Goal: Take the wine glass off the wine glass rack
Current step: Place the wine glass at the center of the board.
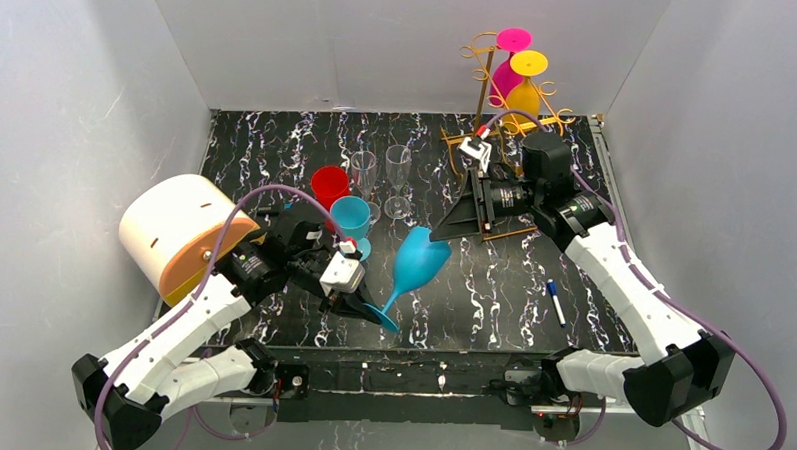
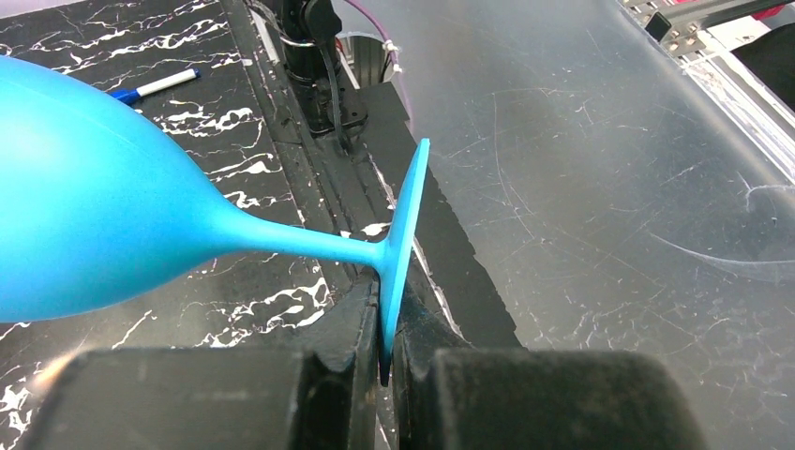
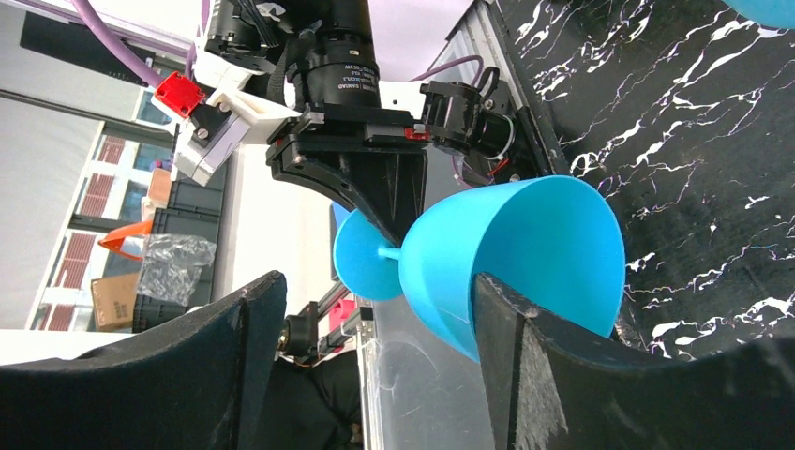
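Note:
The blue wine glass (image 1: 414, 260) hangs tilted over the table's front middle, with its bowl up and to the right. My left gripper (image 2: 386, 349) is shut on the rim of its round foot (image 2: 403, 239). My right gripper (image 3: 370, 305) stands open just beyond the bowl (image 3: 525, 248). One of its fingers (image 3: 502, 328) overlaps the bowl's rim, and the gap between the fingers holds nothing. The gold wine glass rack (image 1: 484, 83) stands at the back right. A pink glass (image 1: 508, 67) and a yellow glass (image 1: 526, 92) hang upside down on it.
A red cup (image 1: 329, 186) and a blue cup (image 1: 351, 218) stand left of centre, with two clear glasses (image 1: 380, 176) behind them. A white and orange cylinder (image 1: 179, 232) sits at the left edge. A pen (image 1: 556, 302) lies front right.

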You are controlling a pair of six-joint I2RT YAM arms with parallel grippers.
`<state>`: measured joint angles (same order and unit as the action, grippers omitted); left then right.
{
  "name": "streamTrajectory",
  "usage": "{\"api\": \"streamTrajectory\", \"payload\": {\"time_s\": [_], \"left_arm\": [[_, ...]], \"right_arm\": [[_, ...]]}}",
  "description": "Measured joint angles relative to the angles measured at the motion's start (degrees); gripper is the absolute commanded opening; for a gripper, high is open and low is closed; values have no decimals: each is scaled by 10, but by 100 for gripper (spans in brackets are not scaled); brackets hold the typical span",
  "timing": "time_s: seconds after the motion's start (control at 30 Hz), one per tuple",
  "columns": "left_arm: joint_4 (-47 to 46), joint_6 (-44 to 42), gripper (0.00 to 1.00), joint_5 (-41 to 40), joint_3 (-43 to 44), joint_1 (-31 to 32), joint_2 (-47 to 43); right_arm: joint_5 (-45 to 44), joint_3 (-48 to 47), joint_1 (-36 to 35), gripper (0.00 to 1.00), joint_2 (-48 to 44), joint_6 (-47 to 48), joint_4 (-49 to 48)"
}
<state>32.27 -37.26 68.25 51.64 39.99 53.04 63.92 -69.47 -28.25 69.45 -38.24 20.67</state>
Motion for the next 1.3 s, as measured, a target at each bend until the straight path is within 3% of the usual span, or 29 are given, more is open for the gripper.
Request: {"api": "streamTrajectory", "payload": {"time_s": [0.13,0.2,0.37,0.63,0.87,1.1,1.3], "left_arm": [[-3,6,0,-4,0,0,-3],[-3,4,0,-13,0,0,-10],[-1,-12,0,-37,0,0,-39],[-3,-24,0,-49,0,3,-42],[-4,-38,0,-63,-3,4,-40],[-5,-51,0,-83,-3,4,-40],[-1,-53,0,-91,-3,5,-43]], "right_arm": [[6,0,0,72,2,2,2],[16,-1,0,61,5,2,1],[51,-23,0,45,24,31,35],[74,-47,-6,40,39,59,64],[84,-31,-28,35,43,12,-14],[91,-27,-29,21,44,-6,-50],[90,-22,-29,42,44,-6,-57]]}}
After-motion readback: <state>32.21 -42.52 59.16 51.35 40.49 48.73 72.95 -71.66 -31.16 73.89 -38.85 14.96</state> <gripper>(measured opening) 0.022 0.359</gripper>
